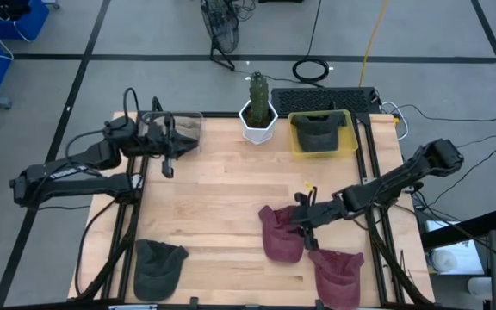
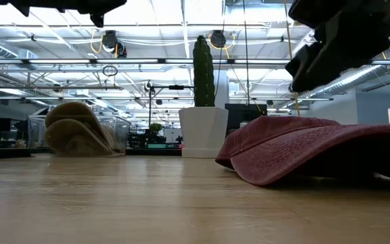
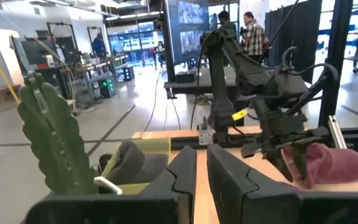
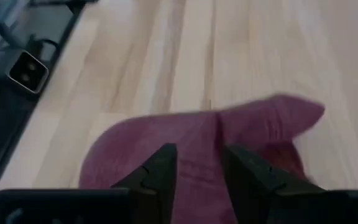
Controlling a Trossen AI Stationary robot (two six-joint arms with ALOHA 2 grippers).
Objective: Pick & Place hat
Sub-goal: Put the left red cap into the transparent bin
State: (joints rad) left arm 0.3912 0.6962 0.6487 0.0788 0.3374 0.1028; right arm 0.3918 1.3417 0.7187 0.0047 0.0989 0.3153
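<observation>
Right now my table carries everything, and I am working with the right gripper low over its near right part. Directly under that gripper lies the dark red hat, flat on the wood; in my right wrist view the same hat fills the space just past the fingers, which stand a little apart with red cloth showing in the gap, not pinched. Just beyond the gripper toward the near right corner lies a second red hat. Farther off, toward the back edge, I see a yellow tray holding a dark cap, and beside it a white pot with a cactus. Well away at the near left corner sits a dark green hat. My left gripper waits at the back left, fingers nearly together around nothing, just beside a clear box with a tan hat.
</observation>
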